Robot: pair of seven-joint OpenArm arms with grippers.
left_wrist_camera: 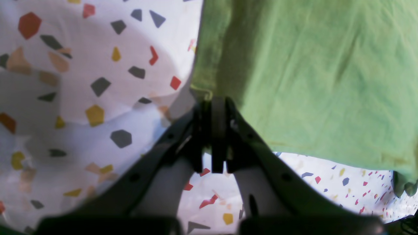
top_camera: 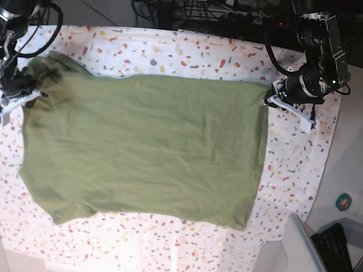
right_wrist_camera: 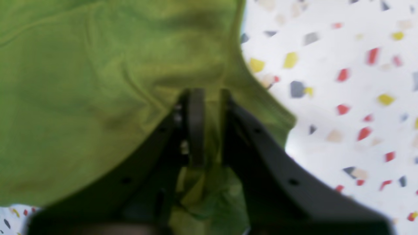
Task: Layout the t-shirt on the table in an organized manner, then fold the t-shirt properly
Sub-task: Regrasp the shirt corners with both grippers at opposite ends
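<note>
While spread nearly flat on table, t-shirt unfolded; left pincer apparently clenched on cloth edge, right pincer still closing on cloth.

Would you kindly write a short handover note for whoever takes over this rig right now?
Left gripper: shut on a hem corner of the t-shirt.
Right gripper: closing on bunched fabric at the shirt's sleeve end.
T-shirt: spread nearly flat across the table, pinched at one of its two far corners; the sleeve being gripped is still rumpled.
Done: most of the layout.
Left: smooth the sleeves, release, then all the folds.
</note>
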